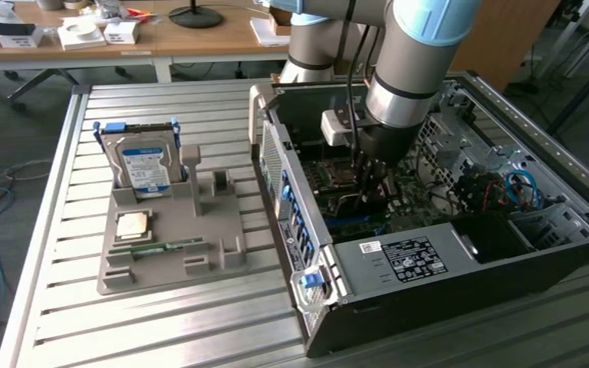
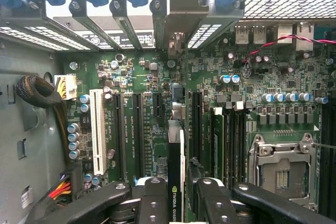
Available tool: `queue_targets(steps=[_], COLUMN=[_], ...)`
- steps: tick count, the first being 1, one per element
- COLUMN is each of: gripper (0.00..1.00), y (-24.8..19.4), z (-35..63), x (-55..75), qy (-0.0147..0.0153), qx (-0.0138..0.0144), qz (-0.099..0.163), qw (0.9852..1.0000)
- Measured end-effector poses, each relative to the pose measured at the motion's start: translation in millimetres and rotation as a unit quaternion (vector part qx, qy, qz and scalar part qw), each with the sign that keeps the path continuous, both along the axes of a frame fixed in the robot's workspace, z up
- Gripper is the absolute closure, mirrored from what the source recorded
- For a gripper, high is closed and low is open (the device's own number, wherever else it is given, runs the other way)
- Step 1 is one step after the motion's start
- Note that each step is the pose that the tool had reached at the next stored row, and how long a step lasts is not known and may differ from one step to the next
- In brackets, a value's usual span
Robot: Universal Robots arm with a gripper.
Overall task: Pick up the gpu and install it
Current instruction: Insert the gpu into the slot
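- Gripping the gpu [image 2: 177,182] edge-on, the pincer [image 2: 178,203] is clamping its two black fingers [image 2: 152,200] on either face of the thin dark card, seen in the wrist view with an NVIDIA label facing the camera.
- The card is standing upright over the green motherboard [image 2: 147,129], its silvery bracket [image 2: 178,11] sitting at the rear slot openings of the computer case [image 1: 305,253]; whether its edge is seated in a slot I cannot tell.
- In the exterior view the arm [image 1: 407,69] is reaching straight down into the open case, the pincer [image 1: 371,180] hanging above the board near the middle of the case.
- At 9 o'clock from the case in the exterior view, a grey parts tray [image 1: 172,261] is lying on the slatted metal table [image 1: 59,230].
- On that tray a hard drive [image 1: 143,165] with a blue-white label is standing upright at its 12 o'clock end, a processor chip [image 1: 134,225] is lying near the middle, and a narrow green memory stick [image 1: 162,248] is lying just toward 6 o'clock of the chip.
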State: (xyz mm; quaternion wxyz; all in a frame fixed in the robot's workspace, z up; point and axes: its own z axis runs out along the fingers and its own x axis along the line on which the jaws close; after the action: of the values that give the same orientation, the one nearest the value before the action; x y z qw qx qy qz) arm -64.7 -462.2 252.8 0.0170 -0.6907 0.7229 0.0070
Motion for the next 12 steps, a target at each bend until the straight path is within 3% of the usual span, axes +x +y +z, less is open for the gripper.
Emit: queue_targets(steps=[12], gripper=[0.74], y=[0.1], z=[-0.9], x=[-0.1], qy=[0.0001], qx=[0.0005], qz=[0.0], qw=[1.0])
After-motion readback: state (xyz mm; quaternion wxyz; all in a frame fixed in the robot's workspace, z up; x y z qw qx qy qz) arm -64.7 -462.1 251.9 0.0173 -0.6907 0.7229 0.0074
